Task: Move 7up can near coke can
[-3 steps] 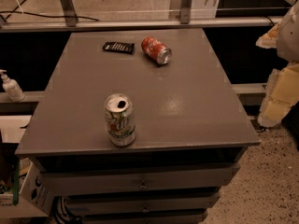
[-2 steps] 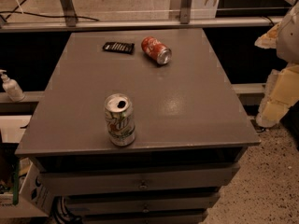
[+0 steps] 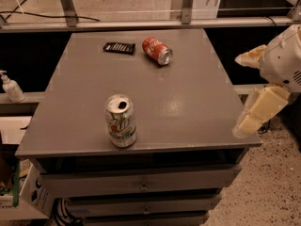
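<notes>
The 7up can (image 3: pixel 121 121) stands upright near the front edge of the grey table (image 3: pixel 188 102), white and silver with green lettering and an opened top. The coke can (image 3: pixel 157 50) lies on its side at the back of the table, red with a silver end facing front right. My gripper (image 3: pixel 238 95) hangs at the table's right edge, well to the right of the 7up can. It is open and empty, with one pale finger high and one low.
A flat black rectangular snack bar lies just left of the coke can. Drawers (image 3: pixel 141 187) sit under the tabletop. A soap pump bottle (image 3: pixel 10 86) stands on a ledge at the left. Metal frame posts (image 3: pixel 187 4) rise behind the table.
My gripper has moved a little left and down, toward the table's right edge. The cans and the black snack bar have not moved.
</notes>
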{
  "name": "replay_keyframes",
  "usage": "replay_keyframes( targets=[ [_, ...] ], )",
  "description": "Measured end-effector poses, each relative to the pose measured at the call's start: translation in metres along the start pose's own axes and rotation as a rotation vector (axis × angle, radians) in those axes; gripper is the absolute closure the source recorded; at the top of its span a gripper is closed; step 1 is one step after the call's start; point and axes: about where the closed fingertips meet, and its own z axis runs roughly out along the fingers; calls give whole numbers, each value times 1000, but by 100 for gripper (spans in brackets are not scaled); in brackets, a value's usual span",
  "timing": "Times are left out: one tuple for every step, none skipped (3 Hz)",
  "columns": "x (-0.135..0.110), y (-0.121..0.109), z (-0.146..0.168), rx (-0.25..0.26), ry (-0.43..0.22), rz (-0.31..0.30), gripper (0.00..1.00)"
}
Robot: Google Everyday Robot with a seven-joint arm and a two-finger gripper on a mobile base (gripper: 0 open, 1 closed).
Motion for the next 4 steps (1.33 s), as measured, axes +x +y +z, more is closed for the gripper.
replay_keyframes(
  targets=[
    [-20,9,34,-43,-177,14,0],
    [-54,19,70,-98,-358,24,0],
    [-84,31,100,-156,-507,25,0],
    [-108,54,115,-222,-633,31,0]
  ],
)
